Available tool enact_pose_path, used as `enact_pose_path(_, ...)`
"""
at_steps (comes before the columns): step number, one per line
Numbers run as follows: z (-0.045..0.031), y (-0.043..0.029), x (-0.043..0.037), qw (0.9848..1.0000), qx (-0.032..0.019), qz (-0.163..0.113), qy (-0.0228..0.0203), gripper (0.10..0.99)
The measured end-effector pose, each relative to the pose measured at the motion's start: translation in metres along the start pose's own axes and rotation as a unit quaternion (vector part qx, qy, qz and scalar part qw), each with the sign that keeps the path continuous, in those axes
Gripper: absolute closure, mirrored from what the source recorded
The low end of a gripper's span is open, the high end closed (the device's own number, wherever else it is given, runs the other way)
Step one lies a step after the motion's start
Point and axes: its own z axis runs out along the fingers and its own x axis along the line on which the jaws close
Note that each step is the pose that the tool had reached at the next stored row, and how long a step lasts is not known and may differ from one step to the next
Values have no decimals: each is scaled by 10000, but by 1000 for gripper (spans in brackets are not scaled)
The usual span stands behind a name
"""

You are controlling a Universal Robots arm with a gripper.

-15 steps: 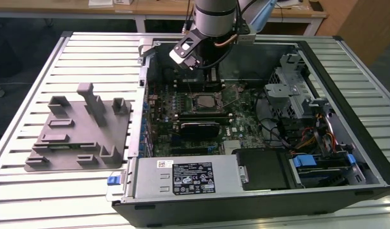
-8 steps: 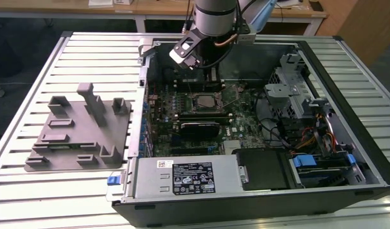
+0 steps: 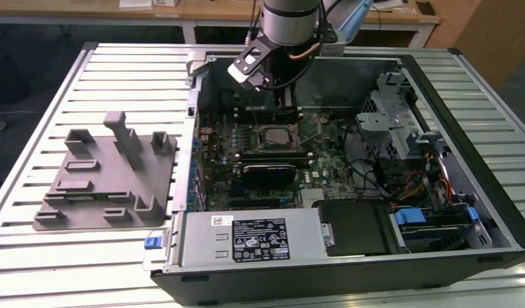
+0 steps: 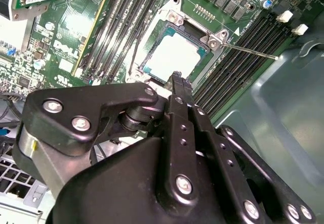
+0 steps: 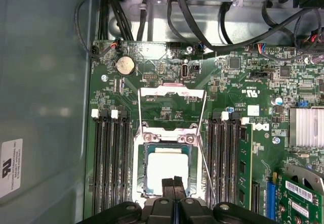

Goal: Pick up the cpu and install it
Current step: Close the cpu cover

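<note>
Cpu (image 5: 167, 169) lying flat in motherboard socket (image 5: 167, 134), pale silvery top up, seen in both wrist views (image 4: 172, 57). Retention frame (image 5: 172, 100) swung open, lever (image 5: 206, 168) alongside. Jaws pressed together, holding nothing, tips over the chip's edge. All inside open computer case (image 3: 348, 70) on slatted desk (image 3: 126, 70). Grey tray (image 3: 91, 192) beside the case, at the exterior view's left.

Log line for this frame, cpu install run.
cpu: lying in motherboard socket | load plate: open | gripper: shut, empty, above cpu edge
</note>
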Motion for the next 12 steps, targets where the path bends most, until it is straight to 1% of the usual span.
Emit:
enact_pose_path(6,-2,5,-1,10000,1,0,-2,980)
enact_pose_path(12,0,49,-1,10000,1,0,-1,980)
